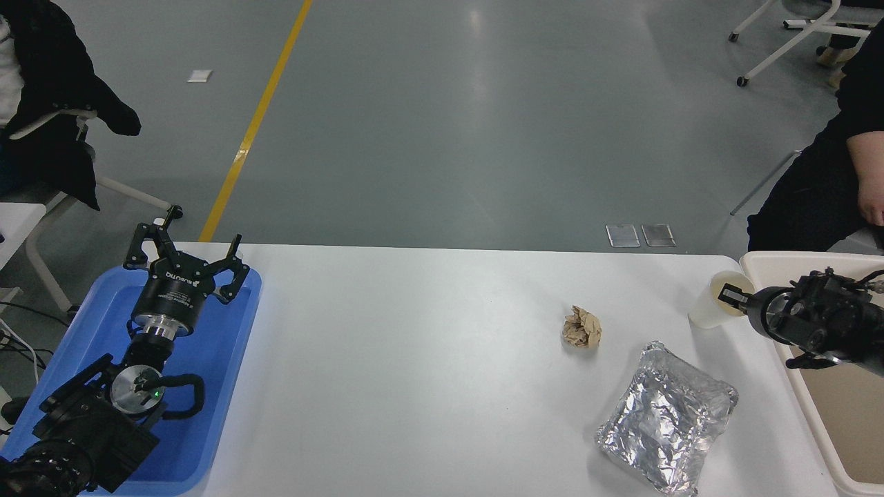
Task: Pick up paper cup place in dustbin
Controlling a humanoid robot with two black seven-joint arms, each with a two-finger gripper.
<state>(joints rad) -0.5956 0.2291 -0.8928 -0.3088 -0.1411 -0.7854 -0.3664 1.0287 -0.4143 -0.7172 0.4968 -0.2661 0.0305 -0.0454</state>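
Right black gripper (726, 298) at small white tapered paper cup (706, 310), tip at rim, jaws too hidden to show whether closed; keep grip light, lift straight, swing over big beige rectangular plastic dustbin (766, 260). Left gripper (185, 255) parked, fingers spread.

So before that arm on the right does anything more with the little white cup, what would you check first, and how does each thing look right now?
1. Right gripper at the paper cup: ok, its tip is at the rim.
2. Firm hold on the cup: cannot tell, the jaws are too hidden to show whether they have closed.
3. Cup upright: not ok, it leans toward the gripper.
4. Dustbin ready: ok, it stands just right of the cup, open on top.
5. Other items clear of the path: ok, the brown paper ball and foil tray lie to the cup's left and nearer.
6. Left gripper out of the way: ok, parked over the blue tray.
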